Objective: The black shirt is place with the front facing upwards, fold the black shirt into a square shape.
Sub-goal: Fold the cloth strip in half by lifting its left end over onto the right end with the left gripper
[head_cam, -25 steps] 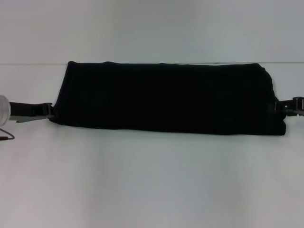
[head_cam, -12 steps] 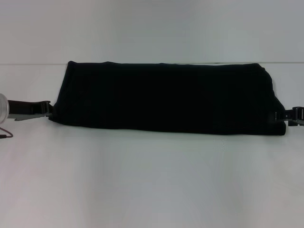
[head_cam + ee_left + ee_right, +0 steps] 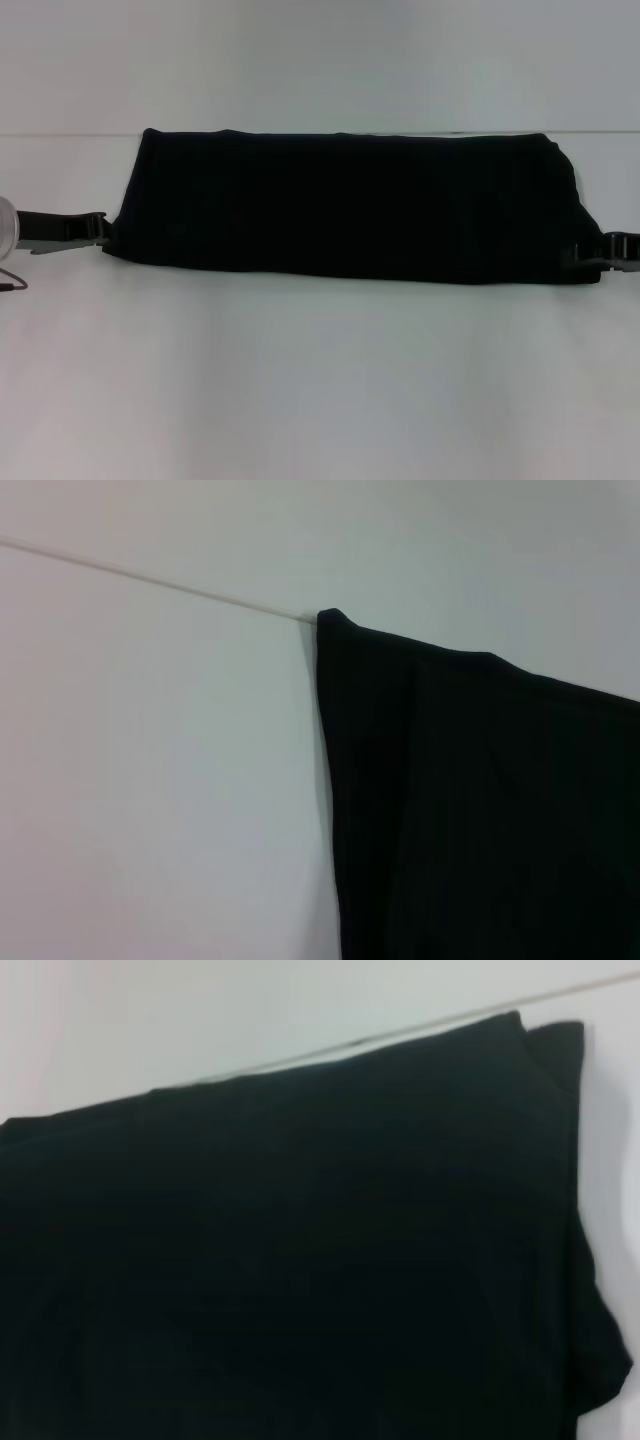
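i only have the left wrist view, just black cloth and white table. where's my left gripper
Observer: In the head view the left gripper sits at the left end of the black shirt, low on the white table.
Operator: and the right one
Observer: The right gripper is at the shirt's right end, near its front corner.
Operator: what shape is the shirt
Observer: A long band across the table, not yet a square.
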Robot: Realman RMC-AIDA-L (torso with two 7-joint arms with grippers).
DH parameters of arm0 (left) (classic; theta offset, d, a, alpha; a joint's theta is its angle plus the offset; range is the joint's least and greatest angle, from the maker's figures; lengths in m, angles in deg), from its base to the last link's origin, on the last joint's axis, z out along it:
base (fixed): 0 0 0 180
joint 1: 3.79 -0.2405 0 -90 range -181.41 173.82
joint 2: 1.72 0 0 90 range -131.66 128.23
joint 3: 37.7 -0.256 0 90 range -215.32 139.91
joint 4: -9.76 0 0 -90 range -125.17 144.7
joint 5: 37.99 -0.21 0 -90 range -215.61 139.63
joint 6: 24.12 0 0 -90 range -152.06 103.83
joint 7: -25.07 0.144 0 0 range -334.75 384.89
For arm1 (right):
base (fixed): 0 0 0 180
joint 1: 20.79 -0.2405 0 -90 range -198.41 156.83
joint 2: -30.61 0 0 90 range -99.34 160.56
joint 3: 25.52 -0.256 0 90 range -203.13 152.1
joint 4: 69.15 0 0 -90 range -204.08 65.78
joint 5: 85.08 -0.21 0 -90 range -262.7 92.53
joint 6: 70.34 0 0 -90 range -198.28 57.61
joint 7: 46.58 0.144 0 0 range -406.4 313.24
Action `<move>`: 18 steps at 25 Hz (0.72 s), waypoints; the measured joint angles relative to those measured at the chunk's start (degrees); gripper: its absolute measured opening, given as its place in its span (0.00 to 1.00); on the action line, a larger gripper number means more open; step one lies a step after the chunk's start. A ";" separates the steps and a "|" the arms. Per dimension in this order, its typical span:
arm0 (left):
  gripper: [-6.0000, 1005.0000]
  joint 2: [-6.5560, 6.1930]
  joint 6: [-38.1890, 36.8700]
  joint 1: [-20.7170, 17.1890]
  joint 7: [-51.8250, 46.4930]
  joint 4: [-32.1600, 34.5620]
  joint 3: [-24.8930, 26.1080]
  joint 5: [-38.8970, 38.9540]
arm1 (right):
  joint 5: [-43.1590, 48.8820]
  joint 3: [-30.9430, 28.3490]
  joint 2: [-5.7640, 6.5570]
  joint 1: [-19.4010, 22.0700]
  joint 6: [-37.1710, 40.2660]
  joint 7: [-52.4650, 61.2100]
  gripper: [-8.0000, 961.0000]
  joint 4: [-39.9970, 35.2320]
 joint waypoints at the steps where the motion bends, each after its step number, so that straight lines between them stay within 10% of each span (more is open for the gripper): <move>1: 0.03 0.00 0.00 0.00 0.00 0.00 0.00 0.00 | 0.00 0.02 0.00 0.01 0.04 0.01 0.72 0.26; 18: 0.04 0.08 -1.80 0.09 -0.06 1.14 0.05 0.00 | -0.76 -1.78 0.08 0.80 1.02 -2.86 0.08 -0.11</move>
